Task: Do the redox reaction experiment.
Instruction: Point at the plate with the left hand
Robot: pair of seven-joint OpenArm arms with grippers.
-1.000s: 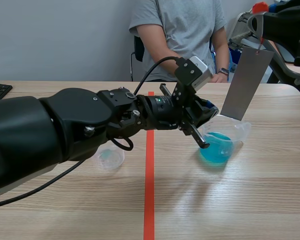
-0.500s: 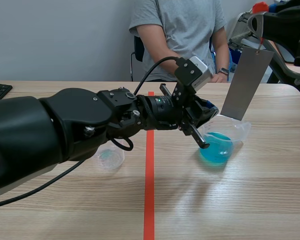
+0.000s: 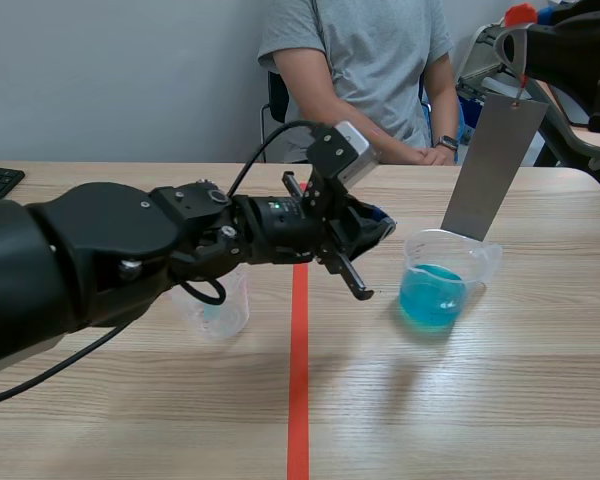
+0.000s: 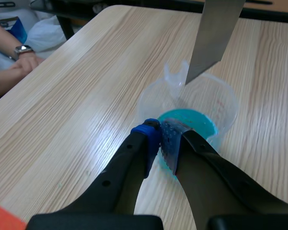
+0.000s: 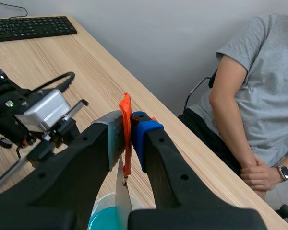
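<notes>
- Left end effector (image 4: 161,143) is closed on nothing, its pads meeting just short of the beaker (image 3: 435,285), low over the table (image 3: 500,400).
- Right end effector (image 5: 126,143) is raised above the beaker and clamped on an orange-red tag (image 5: 126,112). A grey metal sheet (image 3: 493,165) hangs from the tag.
- The sheet's lower end sits at the beaker's far rim, beside the spout. Whether it touches the blue liquid (image 4: 189,120) cannot be made out.
- The beaker stands to the right of the orange-red tape line (image 3: 298,400).
- A small clear cup (image 3: 218,312) stands left of the line. The left arm crosses in front of it and hides its top.
- A keyboard (image 5: 33,28) lies at the table's far left edge, cut off in the scene view.
- A person (image 3: 360,60) in a grey shirt sits across the table with hands resting at the far edge.
</notes>
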